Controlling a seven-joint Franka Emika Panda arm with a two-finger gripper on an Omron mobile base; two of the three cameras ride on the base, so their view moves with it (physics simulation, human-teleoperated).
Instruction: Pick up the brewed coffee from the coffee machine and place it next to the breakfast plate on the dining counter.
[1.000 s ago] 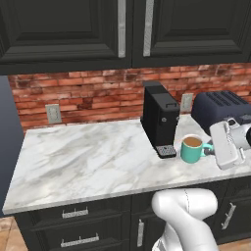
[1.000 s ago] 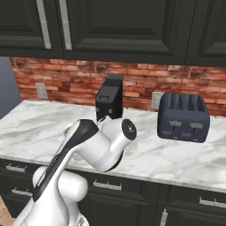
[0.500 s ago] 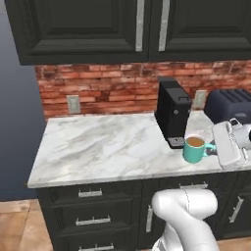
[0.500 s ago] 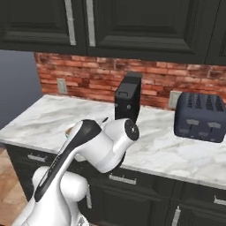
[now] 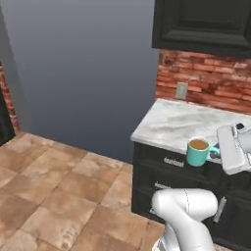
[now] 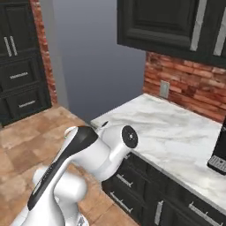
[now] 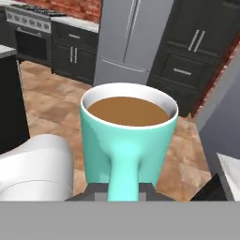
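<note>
In the left base view we see the teal coffee mug (image 5: 198, 152) up in the air, in front of the edge of the marble tabletop (image 5: 186, 125). It stands upright and brown coffee fills it. Its handle points toward the white pincer (image 5: 221, 153), which is closed on the handle and holds the mug off the tabletop. Below are dark cabinet drawers (image 5: 169, 169) and a brown tiled floor (image 5: 54, 191). A red brick wall (image 5: 211, 81) with a grey outlet (image 5: 182, 90) runs behind the tabletop.

In the right base view we see the marble tabletop (image 6: 176, 137) with a dark cabinet (image 6: 176, 24) hanging above it. At the far right edge stands a part of the black coffee machine (image 6: 219, 152) on the tabletop. The brick wall (image 6: 190, 84) is behind it.

In the hand view we look right at the mug (image 7: 129, 140). Its handle comes down toward us between the pincer's dark tips, which are shut on it. Behind the mug we see a grey fridge (image 7: 133, 40), dark cupboards (image 7: 194, 51) and the floor (image 7: 51, 103).
</note>
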